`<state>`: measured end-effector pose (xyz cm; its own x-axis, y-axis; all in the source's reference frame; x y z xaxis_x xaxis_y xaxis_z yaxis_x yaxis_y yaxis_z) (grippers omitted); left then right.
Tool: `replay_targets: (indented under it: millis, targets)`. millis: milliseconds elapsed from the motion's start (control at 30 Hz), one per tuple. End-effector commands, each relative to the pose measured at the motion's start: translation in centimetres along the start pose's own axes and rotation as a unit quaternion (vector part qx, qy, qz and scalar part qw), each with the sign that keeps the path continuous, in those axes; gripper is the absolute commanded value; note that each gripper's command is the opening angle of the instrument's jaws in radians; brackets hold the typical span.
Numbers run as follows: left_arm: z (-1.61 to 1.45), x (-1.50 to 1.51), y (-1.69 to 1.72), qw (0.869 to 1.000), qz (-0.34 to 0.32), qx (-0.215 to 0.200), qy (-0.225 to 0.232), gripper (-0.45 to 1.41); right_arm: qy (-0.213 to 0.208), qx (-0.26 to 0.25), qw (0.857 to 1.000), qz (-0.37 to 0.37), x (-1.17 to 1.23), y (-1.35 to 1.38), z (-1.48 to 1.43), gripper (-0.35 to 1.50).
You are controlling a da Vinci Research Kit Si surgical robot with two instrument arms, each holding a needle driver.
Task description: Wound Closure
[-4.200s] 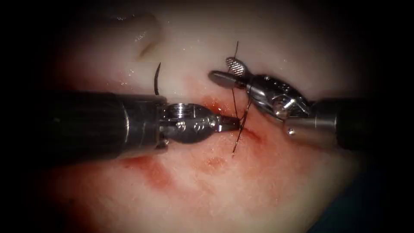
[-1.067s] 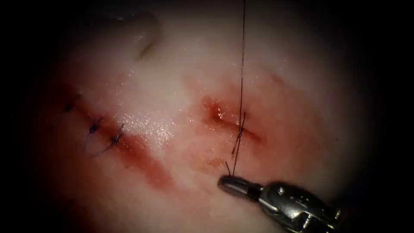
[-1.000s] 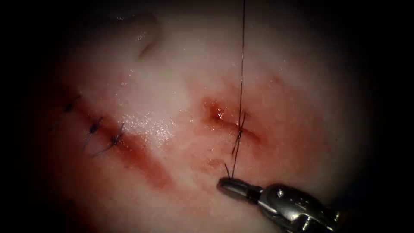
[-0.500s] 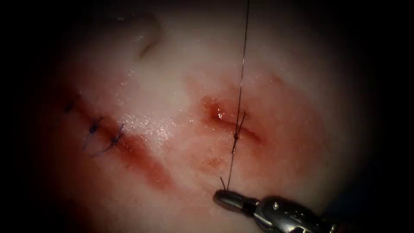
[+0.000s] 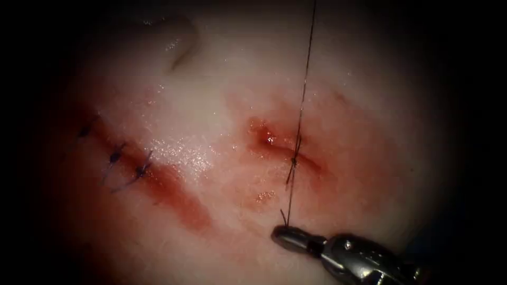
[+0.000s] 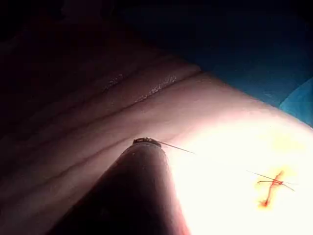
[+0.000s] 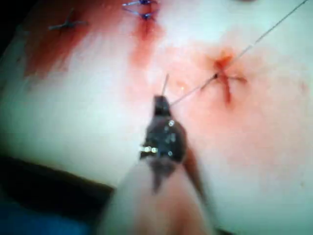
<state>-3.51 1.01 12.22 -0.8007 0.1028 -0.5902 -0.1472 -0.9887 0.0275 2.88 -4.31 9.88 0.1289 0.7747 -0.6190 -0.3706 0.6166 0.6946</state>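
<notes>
The short cut (image 5: pixel 274 146) in the tissue (image 5: pixel 211 95) carries a knot (image 5: pixel 294 161) of dark thread (image 5: pixel 302 100). One strand climbs taut from the knot out past the upper edge of the endoscope view. The other strand drops to my right tool (image 5: pixel 285 236), which lies in front of the cut with its jaws shut on the thread; a short tail sticks out beside them. In the right wrist view the right tool (image 7: pixel 161 103) pulls the thread (image 7: pixel 193 90) from the knot (image 7: pixel 216 76). My left tool (image 6: pixel 146 143) has thread (image 6: pixel 177 147) leaving its shut tip.
Left of the cut lies an older closed cut with purple stitches (image 5: pixel 141 170), also seen as stitches (image 7: pixel 142 9) in the right wrist view. Red fluid (image 5: pixel 179 203) stains the tissue around both cuts. A fold (image 5: pixel 179 42) rises at the back left.
The right tool has shifted right while holding the thread. The upper strand now leans more to the right, and the knot sits smaller and tighter on the cut.
</notes>
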Motion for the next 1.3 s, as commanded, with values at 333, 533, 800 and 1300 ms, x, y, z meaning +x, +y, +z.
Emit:
replay_targets:
  millis: [333, 533, 800, 1300]
  targets:
    - [0.30, 0.19, -0.04, 0.999, 0.012, 0.033, -0.027, -0.45, -0.003, 0.002, 1.000, -0.001, -0.08, -0.09, 0.07, -0.35]
    - [0.37, 0.25, -0.06, 0.999, 0.012, 0.034, -0.025, -0.45, -0.002, -0.002, 1.000, -0.001, -0.07, -0.10, 0.06, -0.35]
    - [0.34, 0.17, 0.11, 1.000, 0.020, 0.008, -0.004, -0.45, 0.025, -0.015, 1.000, 0.012, 0.20, -0.02, -0.03, 0.67]
    - [0.12, 0.15, 0.38, 0.999, 0.030, -0.007, 0.016, -0.45, 0.034, -0.003, 0.999, 0.028, 0.81, 0.13, -0.54, 1.09]
